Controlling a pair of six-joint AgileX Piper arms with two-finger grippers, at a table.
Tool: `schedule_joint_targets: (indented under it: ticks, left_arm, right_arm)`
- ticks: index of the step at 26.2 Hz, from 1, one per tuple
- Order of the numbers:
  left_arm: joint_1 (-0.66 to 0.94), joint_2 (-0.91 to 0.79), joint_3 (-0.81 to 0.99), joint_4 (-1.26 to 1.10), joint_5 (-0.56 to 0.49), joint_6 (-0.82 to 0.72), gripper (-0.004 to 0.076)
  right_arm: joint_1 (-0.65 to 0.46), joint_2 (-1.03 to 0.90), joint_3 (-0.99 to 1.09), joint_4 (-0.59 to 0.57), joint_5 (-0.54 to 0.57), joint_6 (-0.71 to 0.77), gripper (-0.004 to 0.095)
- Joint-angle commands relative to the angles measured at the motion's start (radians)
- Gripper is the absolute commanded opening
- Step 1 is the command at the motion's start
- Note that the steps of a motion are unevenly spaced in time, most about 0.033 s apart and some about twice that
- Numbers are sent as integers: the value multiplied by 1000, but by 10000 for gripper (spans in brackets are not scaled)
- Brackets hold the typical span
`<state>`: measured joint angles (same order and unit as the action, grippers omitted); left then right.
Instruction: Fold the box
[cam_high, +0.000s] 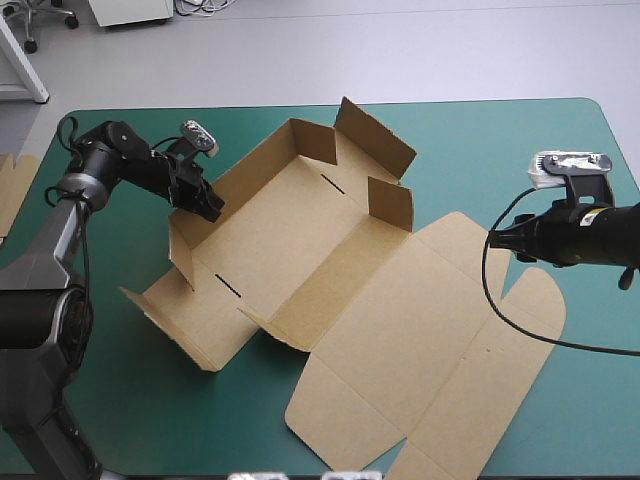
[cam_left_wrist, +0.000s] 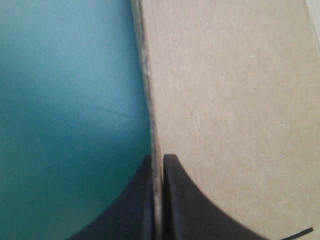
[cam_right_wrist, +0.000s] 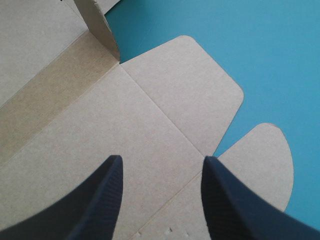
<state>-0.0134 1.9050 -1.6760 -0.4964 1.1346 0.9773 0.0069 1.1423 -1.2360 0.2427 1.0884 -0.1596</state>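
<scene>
Left black-fingered gripper (cam_left_wrist: 158, 159) pinches the brown board box's (cam_high: 300, 235) raised outer wall; right gripper (cam_right_wrist: 162, 160), spread, hovers above its flat lid.

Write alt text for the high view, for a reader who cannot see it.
A brown box lies half folded on the teal-green table, walls raised at its left part, lid flat toward the right. The left hand is shut on its left wall; the right hand hangs beside the lid's right edge.

1 box (cam_high: 300, 250), 1 spare board edge (cam_high: 12, 190), 1 teal-green cover (cam_high: 500, 150).
</scene>
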Motion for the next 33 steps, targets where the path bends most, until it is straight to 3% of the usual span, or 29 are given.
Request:
schedule_joint_targets:
  ticks: [1,4,6,11,16,23,27,33]
  left_arm:
    - [-35,5,-117,85,58,91,9]
    - [-54,29,-196,103,65,258,9]
    - [-58,33,-234,101,11,335,9]
    - [-73,44,-272,100,-102,373,9]
    - [-131,44,-280,69,-219,529,8]
    - [-211,2,-280,166,-259,426,-10]
    - [-253,-61,-258,247,-212,401,-10]
    - [-333,-242,-37,353,-434,267,-10]
  right_arm:
    - [-6,-16,-32,16,-22,-9,459]
    - [-6,-16,-32,14,-22,-9,459]
    - [-6,-15,-32,20,-22,-9,459]
    - [-6,-15,-32,41,-22,-9,459]
    - [-6,-15,-32,58,-24,-9,459]
    - [-6,-19,-32,35,-116,-9,459]
    - [-6,-10,-32,-14,-173,-9,459]
    - [-6,22,-32,-85,-186,-7,459]
